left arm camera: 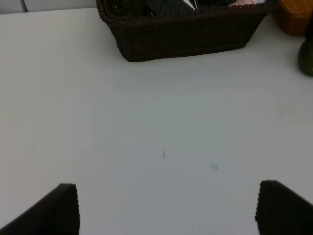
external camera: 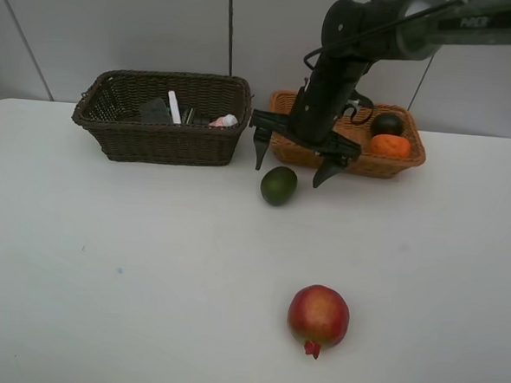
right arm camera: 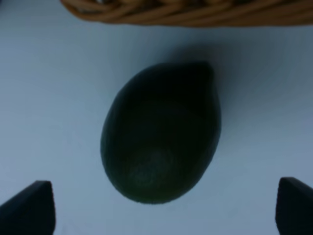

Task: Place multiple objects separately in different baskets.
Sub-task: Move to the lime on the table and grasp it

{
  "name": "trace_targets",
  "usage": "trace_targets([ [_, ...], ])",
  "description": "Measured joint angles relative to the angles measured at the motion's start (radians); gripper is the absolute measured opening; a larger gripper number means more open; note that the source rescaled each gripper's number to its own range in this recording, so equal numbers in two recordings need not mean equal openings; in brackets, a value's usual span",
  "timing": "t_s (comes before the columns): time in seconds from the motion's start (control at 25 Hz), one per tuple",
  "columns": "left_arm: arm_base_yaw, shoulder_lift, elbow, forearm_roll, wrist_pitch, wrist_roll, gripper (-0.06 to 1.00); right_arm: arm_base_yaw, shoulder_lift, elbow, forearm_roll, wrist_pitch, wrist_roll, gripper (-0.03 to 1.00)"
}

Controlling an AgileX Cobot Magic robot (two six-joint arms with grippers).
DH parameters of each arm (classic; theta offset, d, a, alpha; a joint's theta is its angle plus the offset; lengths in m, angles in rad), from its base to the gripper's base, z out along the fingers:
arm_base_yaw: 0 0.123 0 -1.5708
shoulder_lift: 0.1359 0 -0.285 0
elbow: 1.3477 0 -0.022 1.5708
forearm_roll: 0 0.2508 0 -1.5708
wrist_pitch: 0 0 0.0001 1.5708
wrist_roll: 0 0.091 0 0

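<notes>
Green avocado (external camera: 278, 185) beside tan basket (external camera: 387, 167); pomegranate (external camera: 318, 317) apart.

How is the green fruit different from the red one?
The green fruit is dark and smaller; the red pomegranate is bigger, with a little crown. The green fruit lies beside the orange basket; the pomegranate sits alone, well away from it. Both are on the table.
</notes>
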Motion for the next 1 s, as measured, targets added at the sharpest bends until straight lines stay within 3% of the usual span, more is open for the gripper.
trace_targets([
  [0.36, 0.0, 0.0, 0.0, -0.001, 0.0, 0.0, 0.87, 0.0, 0.05, 0.0, 0.0, -0.112, 0.001, 1.0],
  [0.84, 0.0, 0.0, 0.0, -0.001, 0.0, 0.0, 0.87, 0.0, 0.108, 0.0, 0.002, -0.154, 0.002, 1.0],
  [0.92, 0.0, 0.0, 0.0, -0.001, 0.0, 0.0, 0.87, 0.0, 0.109, 0.0, 0.002, -0.154, 0.002, 0.96],
  [1.0, 0.0, 0.0, 0.0, -0.001, 0.0, 0.0, 0.87, 0.0, 0.109, 0.0, 0.003, -0.153, 0.002, 0.8],
])
